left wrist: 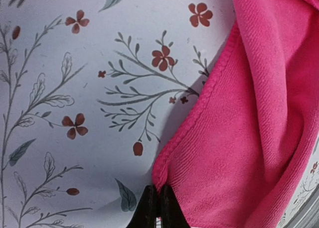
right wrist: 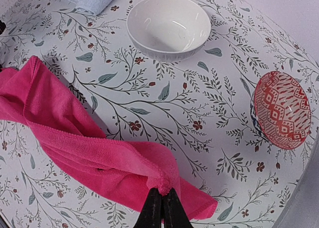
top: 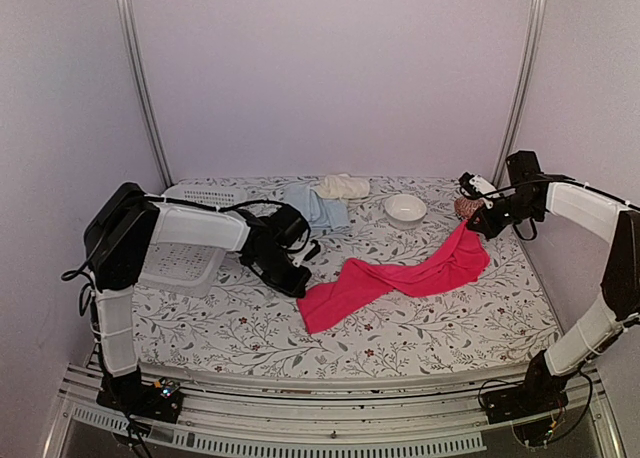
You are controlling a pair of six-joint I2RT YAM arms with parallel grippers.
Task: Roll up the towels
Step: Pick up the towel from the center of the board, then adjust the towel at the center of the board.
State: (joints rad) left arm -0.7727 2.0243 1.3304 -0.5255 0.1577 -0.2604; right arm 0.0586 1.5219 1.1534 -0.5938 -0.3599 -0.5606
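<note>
The pink towel (top: 400,278) lies stretched across the middle of the floral cover (top: 230,328), twisted along its length. The left gripper (left wrist: 159,205) has its fingers pressed together on the towel's left corner, low against the cover. The right gripper (right wrist: 162,205) is pinched tight on the towel's right end, which is lifted off the cover so the cloth slopes up to it.

Behind that raised end stands a white bowl (top: 405,209), apart from the towel. A red-patterned bowl (top: 466,208) sits nearer, just beside the right gripper and partly hidden by it in the top view. Behind the towel's left half, well apart from it, a blue towel (top: 318,206) lies with a cream towel (top: 343,186) touching its far edge. Left of the pink towel a white basket (top: 185,258) sits under the left arm, which reaches over it to the towel's corner
</note>
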